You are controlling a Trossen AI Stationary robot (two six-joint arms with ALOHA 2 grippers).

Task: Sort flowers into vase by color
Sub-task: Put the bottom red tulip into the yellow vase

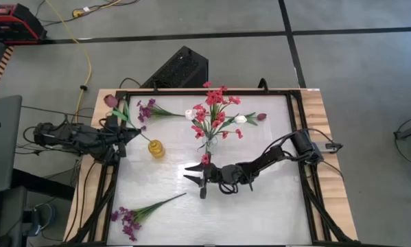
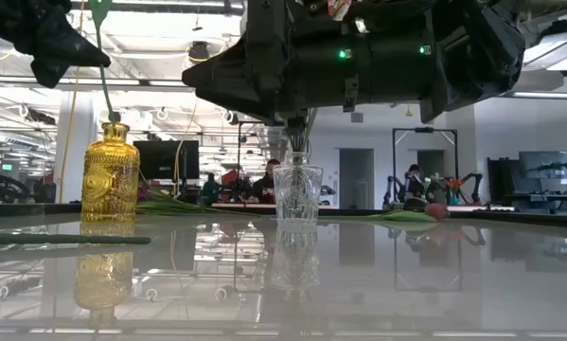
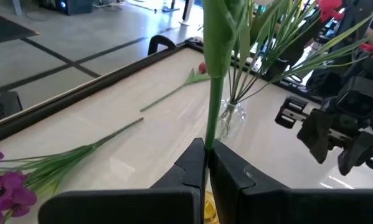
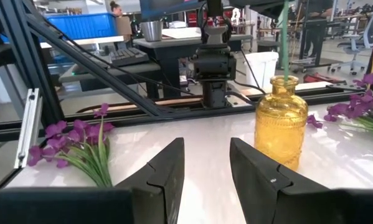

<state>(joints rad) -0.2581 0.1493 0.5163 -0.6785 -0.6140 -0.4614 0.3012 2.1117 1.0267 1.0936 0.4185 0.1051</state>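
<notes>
My left gripper is shut on the thin green stem of a flower with a dark maroon bud. The stem's lower end stands in the mouth of a yellow glass vase. A clear glass vase at the table's middle holds red flowers. My right gripper hovers open just on the near side of the clear vase, pointing toward the yellow vase, with nothing between its fingers. My left gripper pinches the flower's green stem between its two fingers, partway up its length. The fingers come roughly level from the table's left and lie across the stem. The stem slants up toward the far left, its lower end in the yellow vase's mouth.
A purple sprig lies near the near left corner and another purple sprig at the far left. White buds stand in the clear vase and a maroon bud lies beside it. A black frame edges the table.
</notes>
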